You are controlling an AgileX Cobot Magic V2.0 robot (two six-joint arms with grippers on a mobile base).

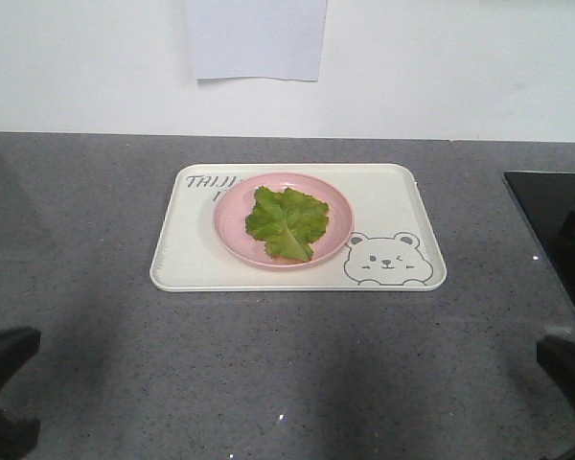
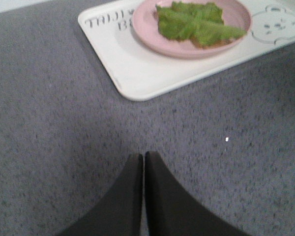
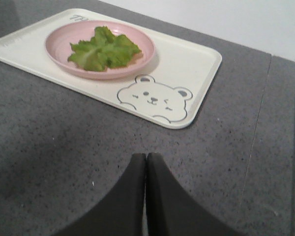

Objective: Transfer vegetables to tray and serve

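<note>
Lettuce on a pink plate on the cream tray; both grippers closed and empty.

Front view: the lettuce leaf (image 1: 287,221) lies on the pink plate (image 1: 232,225), which sits on the tray (image 1: 393,206) on the grey counter (image 1: 77,220). Left wrist view: the left gripper (image 2: 144,156) has its fingertips pressed together, holding nothing, over bare counter, apart from the tray's near corner. Right wrist view: the right gripper (image 3: 146,157) is likewise pinched closed and empty, just short of the tray's bear-face edge.
</note>
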